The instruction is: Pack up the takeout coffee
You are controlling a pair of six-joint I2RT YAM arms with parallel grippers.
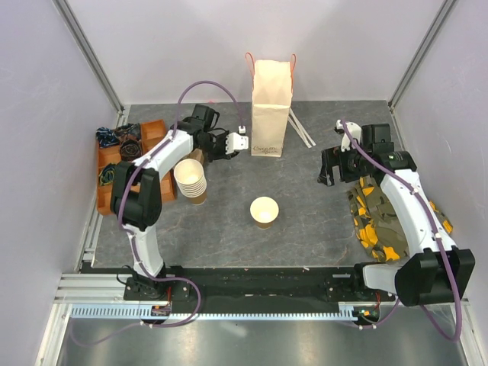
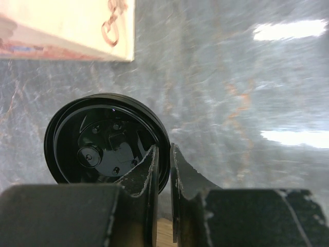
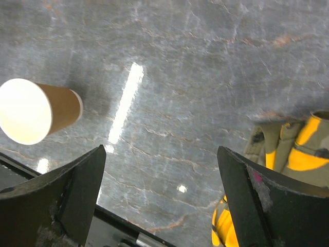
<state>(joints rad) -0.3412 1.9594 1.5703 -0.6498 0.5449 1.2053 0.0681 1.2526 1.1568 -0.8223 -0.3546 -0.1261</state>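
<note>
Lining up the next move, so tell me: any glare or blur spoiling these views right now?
Left wrist: bright glare streaks on the table; the lid is sharp, the bag corner behind it blurred. Right wrist: one glare streak beside the cup, whose inside looks washed out. Top view: evenly lit, sharp.

The black lid point(image 2: 105, 139) is glossy, smooth plastic. The surface point(image 2: 247, 103) looks like grey veined stone with a soft sheen. The cup point(image 3: 64, 108) is matt tan paper, the bag point(image 1: 271, 107) matt cream paper. The left end effector point(image 2: 163, 150) is matt black and scuffed.
</note>
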